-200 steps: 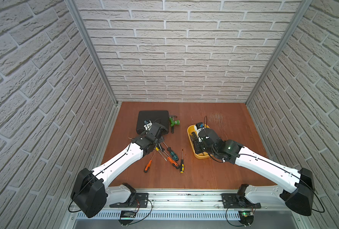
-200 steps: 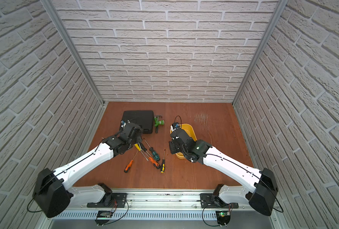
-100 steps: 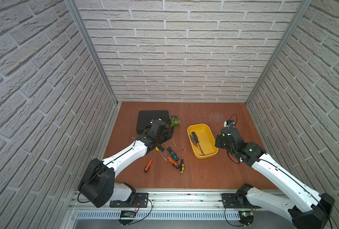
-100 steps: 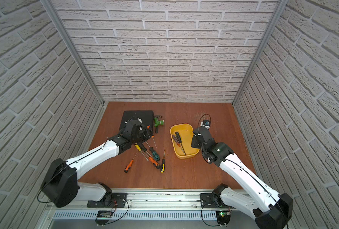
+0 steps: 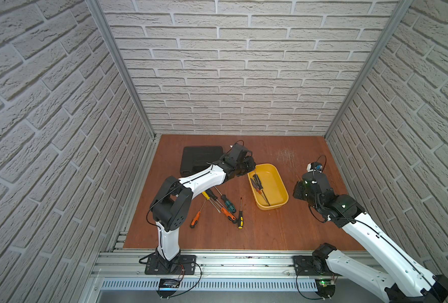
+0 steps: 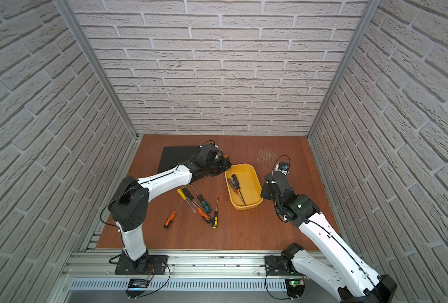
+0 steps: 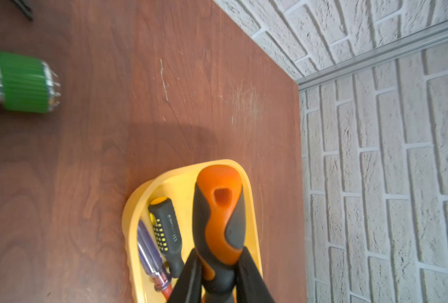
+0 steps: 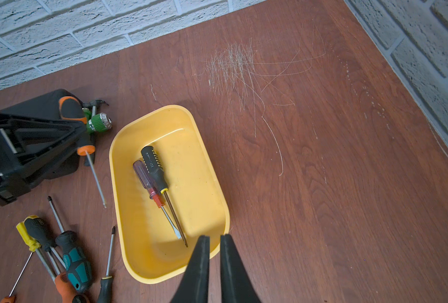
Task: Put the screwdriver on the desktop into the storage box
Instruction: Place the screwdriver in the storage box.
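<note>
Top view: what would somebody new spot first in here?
The bright-yellow plastic storage box sits midway across the reddish-brown wooden desktop, with two screwdrivers lying inside. By its far left corner, the left arm's black fingers grip an orange-and-black screwdriver. A loose heap of colourful screwdrivers lies left of the box.

Gripped orange-black screwdriver (image 7: 219,223) hangs by yellow storage box (image 8: 196,170) holding 2 screwdrivers (image 8: 152,165).

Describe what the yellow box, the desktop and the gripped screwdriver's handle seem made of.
Box: probably moulded plastic, smooth, slightly glossy, with rounded corners. Desktop: wood-grain board, likely laminate, matte, scratched pale. Screwdriver handle: hard orange plastic with black, seemingly rubbery, matte grip inlays.
</note>
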Robot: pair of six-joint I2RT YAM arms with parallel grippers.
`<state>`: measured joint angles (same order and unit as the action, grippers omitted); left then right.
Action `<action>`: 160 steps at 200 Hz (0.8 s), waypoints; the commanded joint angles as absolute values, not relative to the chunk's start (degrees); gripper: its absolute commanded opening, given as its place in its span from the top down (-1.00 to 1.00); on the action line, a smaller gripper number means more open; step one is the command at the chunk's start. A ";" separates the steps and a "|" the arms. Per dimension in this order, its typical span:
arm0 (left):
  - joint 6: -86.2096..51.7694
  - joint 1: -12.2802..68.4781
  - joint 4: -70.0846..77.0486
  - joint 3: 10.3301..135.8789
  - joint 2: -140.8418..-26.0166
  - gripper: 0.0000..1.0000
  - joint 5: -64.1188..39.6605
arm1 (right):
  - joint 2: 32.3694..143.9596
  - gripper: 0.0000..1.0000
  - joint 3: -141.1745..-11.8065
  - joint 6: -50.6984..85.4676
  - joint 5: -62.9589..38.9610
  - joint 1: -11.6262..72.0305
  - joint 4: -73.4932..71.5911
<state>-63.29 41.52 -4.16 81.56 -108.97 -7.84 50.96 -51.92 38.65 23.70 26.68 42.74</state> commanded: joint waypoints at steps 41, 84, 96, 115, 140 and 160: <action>-62.86 44.71 -9.98 92.24 -117.91 1.00 -6.92 | 50.93 0.69 -50.10 39.65 23.20 26.01 41.04; -61.95 45.93 -12.35 95.84 -121.28 1.00 -6.73 | 50.45 0.69 -49.59 39.55 23.16 25.93 40.79; -62.18 45.96 -11.93 95.49 -121.55 0.93 -6.73 | 50.36 0.69 -49.58 39.55 23.17 25.91 40.78; -62.91 46.01 -11.45 94.94 -121.64 0.84 -6.49 | 50.27 0.69 -49.48 39.48 23.05 25.93 40.78; -63.66 45.97 -10.64 94.60 -121.73 0.37 -7.35 | 50.27 0.69 -49.41 39.69 22.81 25.88 40.56; -64.12 46.07 -8.51 93.22 -120.73 -0.18 -7.86 | 50.19 0.69 -49.37 39.51 22.12 25.97 40.18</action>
<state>-63.92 45.78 -11.88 94.41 -120.84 -7.55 51.09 -50.02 38.85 22.70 26.35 42.50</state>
